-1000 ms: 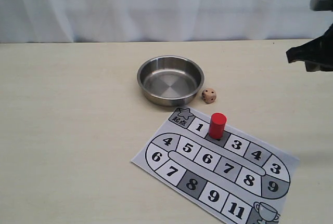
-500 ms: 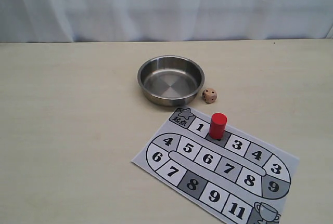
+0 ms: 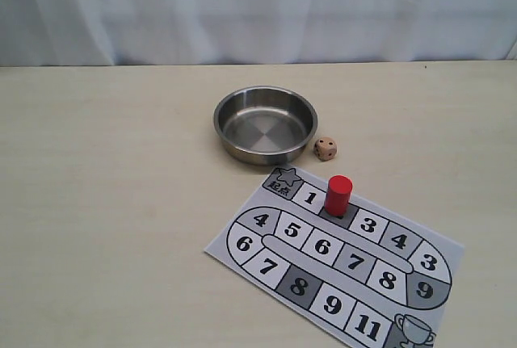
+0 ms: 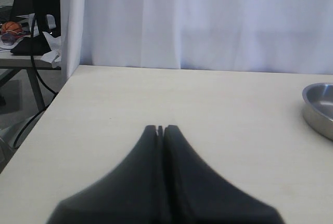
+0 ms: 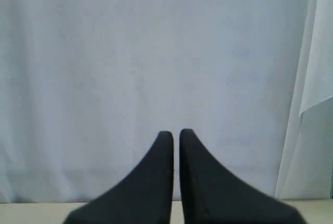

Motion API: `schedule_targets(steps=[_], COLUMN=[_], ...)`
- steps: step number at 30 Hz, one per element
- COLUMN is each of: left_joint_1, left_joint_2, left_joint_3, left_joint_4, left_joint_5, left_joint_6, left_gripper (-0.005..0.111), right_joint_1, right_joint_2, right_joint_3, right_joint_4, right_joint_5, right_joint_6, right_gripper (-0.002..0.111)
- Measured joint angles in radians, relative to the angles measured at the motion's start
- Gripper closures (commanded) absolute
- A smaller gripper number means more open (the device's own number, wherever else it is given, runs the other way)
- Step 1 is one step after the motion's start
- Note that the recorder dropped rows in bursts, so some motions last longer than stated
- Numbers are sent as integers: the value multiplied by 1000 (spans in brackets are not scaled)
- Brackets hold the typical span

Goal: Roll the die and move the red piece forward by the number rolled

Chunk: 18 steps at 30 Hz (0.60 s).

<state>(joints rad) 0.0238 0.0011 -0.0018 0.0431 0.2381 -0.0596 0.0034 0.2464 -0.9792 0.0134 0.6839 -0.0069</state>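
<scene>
Risk of fumbling the small die (image 3: 325, 148) at pickup, or of bouncing it past the bowl (image 3: 242, 153) into the red piece (image 3: 338, 194). Counted: 1 die just beside the bowl, 1 red piece near it on 1 board (image 3: 323, 248), 1 left pincer (image 4: 160, 129) and 1 right pincer (image 5: 176, 133), both closed, empty.
</scene>
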Motion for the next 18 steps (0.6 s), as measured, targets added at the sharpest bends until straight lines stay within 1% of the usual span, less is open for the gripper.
schedule_targets(steps=[12, 18], left_joint_1=[0, 0], left_joint_2=[0, 0], left_joint_3=[0, 0], left_joint_4=[0, 0], left_joint_5=[0, 0], left_joint_6=[0, 0], left_gripper=[107, 107], right_joint_1=[0, 0], right_joint_2=[-226, -244], right_joint_3=[0, 0], right_joint_4=[0, 0], right_joint_5=[150, 179], right_joint_6=[-8, -15], right_gripper=[104, 104])
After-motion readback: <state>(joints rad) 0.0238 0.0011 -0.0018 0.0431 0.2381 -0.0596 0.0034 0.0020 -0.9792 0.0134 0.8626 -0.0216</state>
